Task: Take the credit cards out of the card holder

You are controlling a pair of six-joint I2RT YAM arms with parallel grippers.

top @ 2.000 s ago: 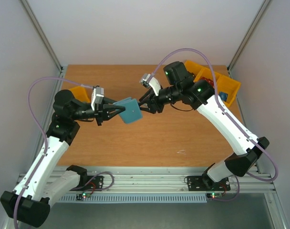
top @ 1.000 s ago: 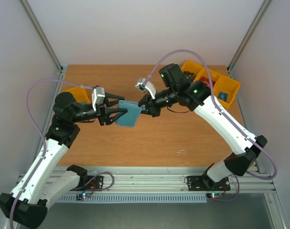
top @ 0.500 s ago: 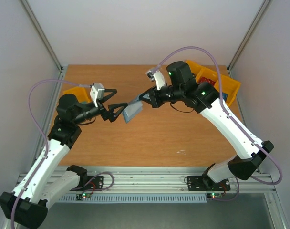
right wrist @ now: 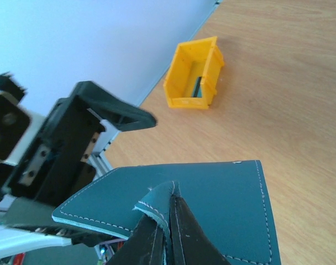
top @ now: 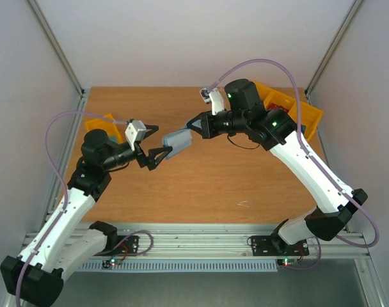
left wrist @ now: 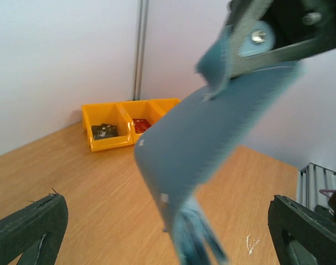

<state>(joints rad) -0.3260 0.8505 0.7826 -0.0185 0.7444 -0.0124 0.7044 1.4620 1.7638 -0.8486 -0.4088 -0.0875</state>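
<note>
The left tool (top: 160,141) gapes wide, just left of the card holder (top: 176,141), which hangs above the table (top: 214,185), clamped at its right end by the right tool (top: 196,124). No credit cards show; next, the left tool likely must reach inside and pinch one.

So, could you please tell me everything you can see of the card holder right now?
The card holder is a small teal-blue folding wallet that looks like leather, with pale stitching along its edges and a paler lining. It hangs tilted in the air above the table, pinched at one edge by the shut right claw. Its free end sits between the wide-open fingers of the left claw, which do not touch it. Whether cards are inside cannot be told.
</note>
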